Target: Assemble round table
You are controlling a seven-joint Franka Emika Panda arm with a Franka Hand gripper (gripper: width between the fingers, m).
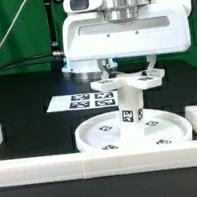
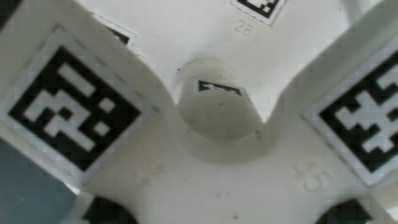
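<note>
Your gripper [image 1: 126,71] sits directly over the cross-shaped foot [image 1: 131,81] atop the leg [image 1: 129,110] (finger spacing unclear).

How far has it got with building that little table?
Well along, it seems. The round disc lies flat with the leg standing upright at its middle. The gripper is now at the cross-shaped foot on the leg's top. Whether the fingers grip it, and whether the foot is fully fastened, I can't tell.
</note>
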